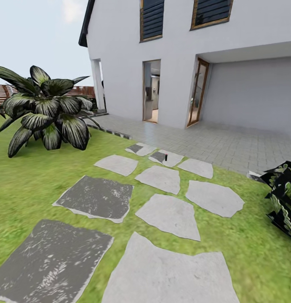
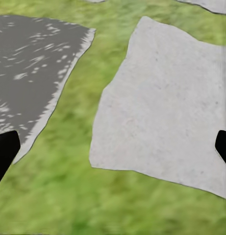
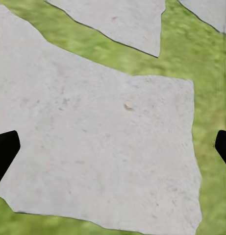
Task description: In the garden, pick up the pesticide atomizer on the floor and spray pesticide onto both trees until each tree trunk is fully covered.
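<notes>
A small dark upright object with a reddish top, apparently the pesticide atomizer [image 1: 166, 158], stands on a far stepping stone near the paved terrace; it is too small to make out details. Both trees and their trunks are out of view. The left gripper [image 2: 113, 147] is open over the lawn [image 2: 68, 196], its black fingertips [image 2: 5, 149] wide apart above the gap between a dark slab and a pale slab. Open too is the right gripper [image 3: 113, 147], which hangs above a pale stepping stone [image 3: 103, 132] with nothing between its fingertips [image 3: 4, 152].
Stepping stones [image 1: 170, 214] lead across the grass to a grey paved terrace [image 1: 221, 145] and the white house [image 1: 183, 46] with an open doorway [image 1: 151, 90]. A broad striped-leaf plant [image 1: 44, 113] stands left, a dark leafy bush [image 1: 286, 198] right, a slat fence [image 1: 3, 97] behind.
</notes>
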Robot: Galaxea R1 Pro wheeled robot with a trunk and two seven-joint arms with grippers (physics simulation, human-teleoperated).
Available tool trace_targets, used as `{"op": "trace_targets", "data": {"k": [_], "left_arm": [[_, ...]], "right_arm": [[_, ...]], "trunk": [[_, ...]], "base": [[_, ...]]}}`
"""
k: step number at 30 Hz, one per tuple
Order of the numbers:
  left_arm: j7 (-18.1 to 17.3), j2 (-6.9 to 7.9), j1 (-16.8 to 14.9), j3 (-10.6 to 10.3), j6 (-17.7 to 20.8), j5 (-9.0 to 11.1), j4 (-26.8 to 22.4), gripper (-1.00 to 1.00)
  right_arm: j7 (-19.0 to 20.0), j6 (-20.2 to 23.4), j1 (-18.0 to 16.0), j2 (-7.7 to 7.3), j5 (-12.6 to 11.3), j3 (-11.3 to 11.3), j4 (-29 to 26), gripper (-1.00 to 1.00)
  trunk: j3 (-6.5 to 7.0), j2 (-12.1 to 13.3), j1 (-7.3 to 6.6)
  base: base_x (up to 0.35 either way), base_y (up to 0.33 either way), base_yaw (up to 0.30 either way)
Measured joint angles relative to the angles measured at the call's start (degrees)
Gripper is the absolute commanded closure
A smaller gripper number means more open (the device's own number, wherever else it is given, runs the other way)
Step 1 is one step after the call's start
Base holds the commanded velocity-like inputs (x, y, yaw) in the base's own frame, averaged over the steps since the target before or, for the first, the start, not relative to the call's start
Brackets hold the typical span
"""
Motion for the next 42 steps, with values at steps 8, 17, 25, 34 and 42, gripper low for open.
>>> {"op": "trace_targets", "data": {"k": [8,17,25,34,42], "left_arm": [[0.0,0.01,0.02,0.0,0.01,0.0,-0.02,-1.0],[0.0,0.01,0.01,0.0,0.03,0.0,-0.02,-1.0],[0.0,0.01,0.01,0.0,0.04,0.0,-0.02,-1.0],[0.0,0.01,0.01,0.0,0.01,0.0,-0.02,-1.0],[0.0,0.01,0.01,0.09,-0.03,0.0,-0.02,-1.0]], "right_arm": [[0.02,0.0,-0.01,0.01,-0.03,0.0,0.02,-1.0],[0.0,-0.01,-0.01,0.01,-0.03,0.0,0.02,-1.0],[0.0,-0.01,-0.01,0.01,-0.06,0.0,0.02,-1.0],[0.1,0.0,-0.01,0.02,-0.15,-0.06,0.13,-1.0],[0.02,-0.01,-0.01,0.01,-0.42,-0.25,0.12,-1.0]], "trunk": [[-0.01,-0.01,-0.03],[0.0,0.0,0.0],[0.0,0.0,0.0],[0.0,0.0,0.0],[0.0,0.0,0.0]], "base": [[0.35,-0.017,-0.06],[0.35,-0.079,-0.005],[0.345,-0.113,0.0],[0.342,-0.123,0.0],[0.342,-0.124,0.0]]}}
